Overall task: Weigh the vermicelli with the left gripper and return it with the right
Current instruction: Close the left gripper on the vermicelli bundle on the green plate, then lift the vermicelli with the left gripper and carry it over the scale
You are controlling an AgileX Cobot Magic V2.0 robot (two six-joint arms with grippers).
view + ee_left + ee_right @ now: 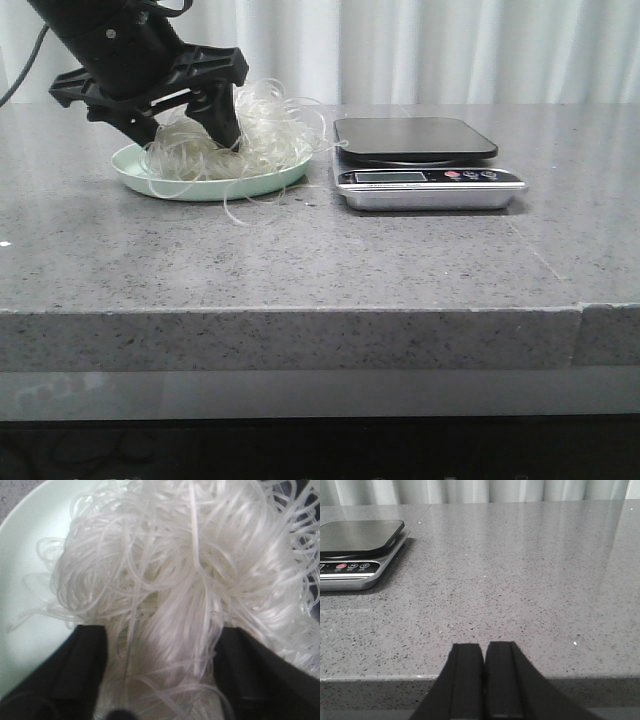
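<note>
A tangled heap of pale, translucent vermicelli [262, 130] lies on a light green plate [262, 184] at the table's back left. My left gripper [190, 138] is pushed down into the heap, open, its black fingers [82, 665] standing apart on either side of a thick bunch of strands [165, 605]. The kitchen scale [420, 150] with a black platform stands just right of the plate, nothing on it. My right gripper [484, 647] is shut with nothing in it, low at the table's front edge, to the right of the scale [357, 537]; the front view does not show it.
A few loose strands trail off the plate's front rim onto the grey stone tabletop [320, 260]. The scale's silver front panel [430, 180] carries a display and buttons. White curtains hang behind the table.
</note>
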